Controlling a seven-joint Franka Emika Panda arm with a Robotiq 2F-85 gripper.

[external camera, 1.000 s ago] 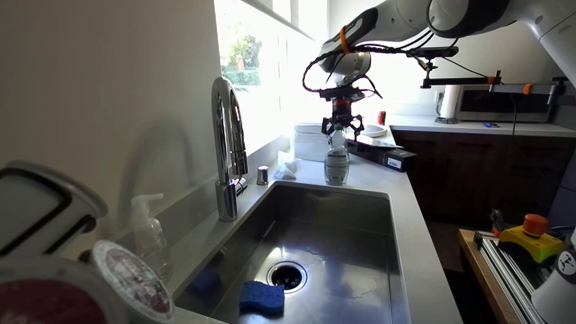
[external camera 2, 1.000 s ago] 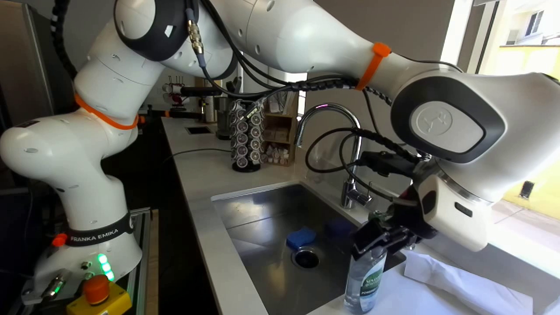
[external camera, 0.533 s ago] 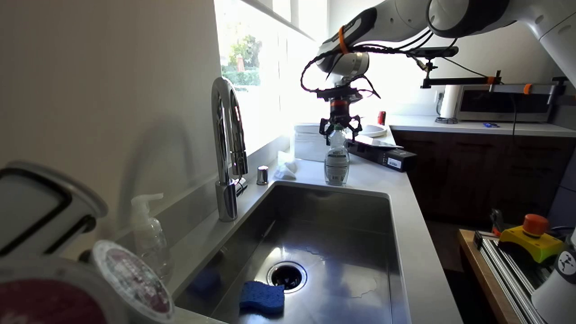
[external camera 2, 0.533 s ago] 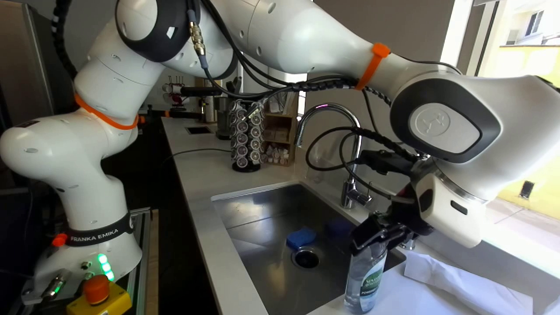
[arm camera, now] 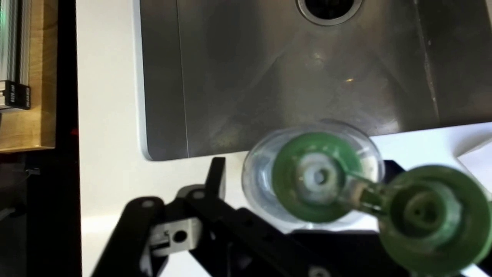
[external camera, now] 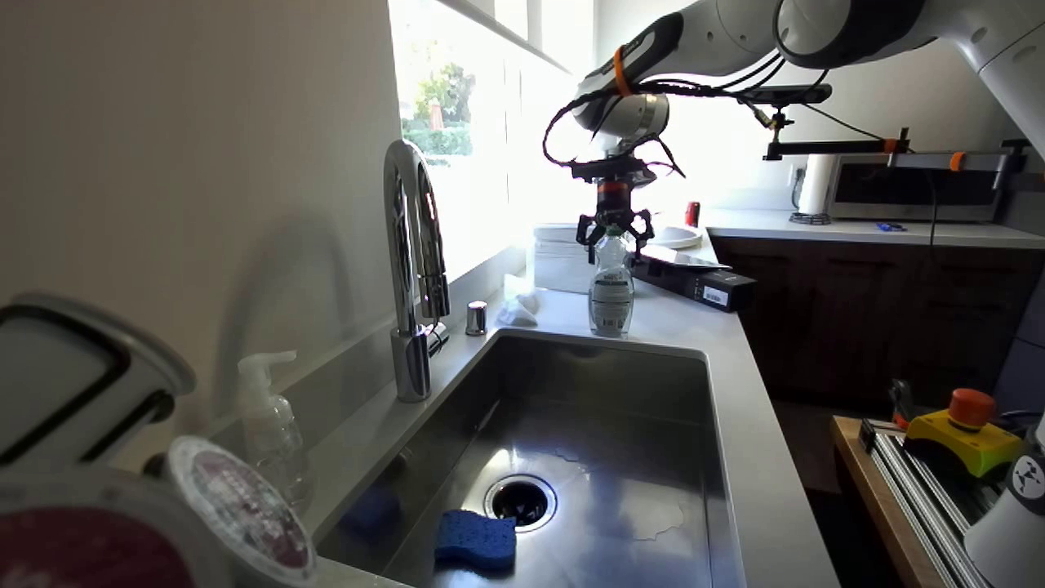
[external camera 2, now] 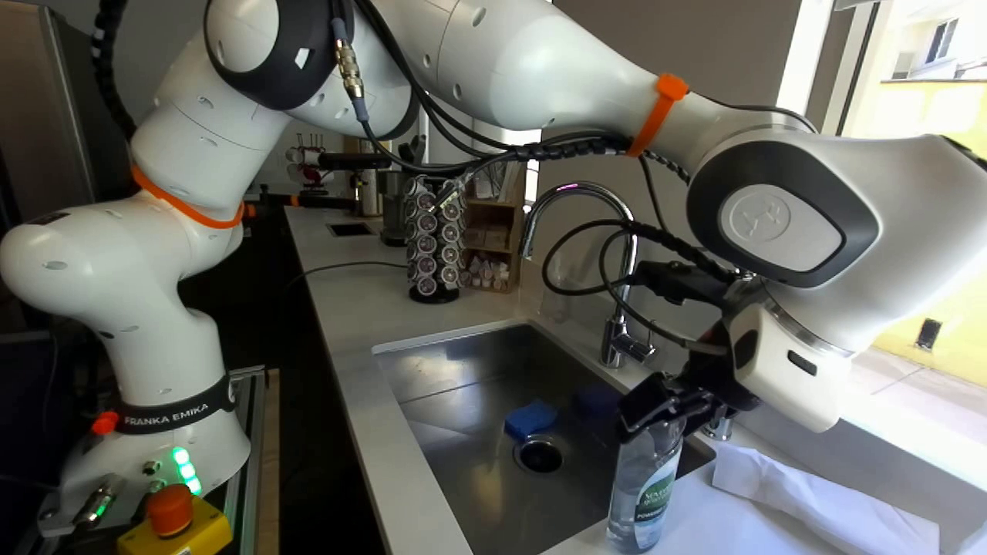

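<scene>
Plastic dish-soap bottle: clear and colourless, upright, with a slim neck, sloping shoulders and a rounded body; seen from above in the wrist view, its outline is oval.
Front label: a green patch with white lettering on a paler ground, the print only partly legible.
Back label: greyish white, with rows of small dark text and a barcode low down.
Cap: a green ring around a whitish nozzle with a small hole in its middle.
Flip lid: green, tipped back to one side on a translucent hinge, its hollow inner face toward the wrist camera.
Bottle's place: on the white countertop, just beside the end of the steel sink.
Gripper: black, over the bottle's top, its fingers spread to either side of the neck; a strip of countertop shows between one finger and the plastic.
Blue sponge: in the sink, right beside the drain.
Chrome faucet: tall and arched, at the sink's long edge.
White sheet: creased, near the bottle; paper or cloth, impossible to tell.
</scene>
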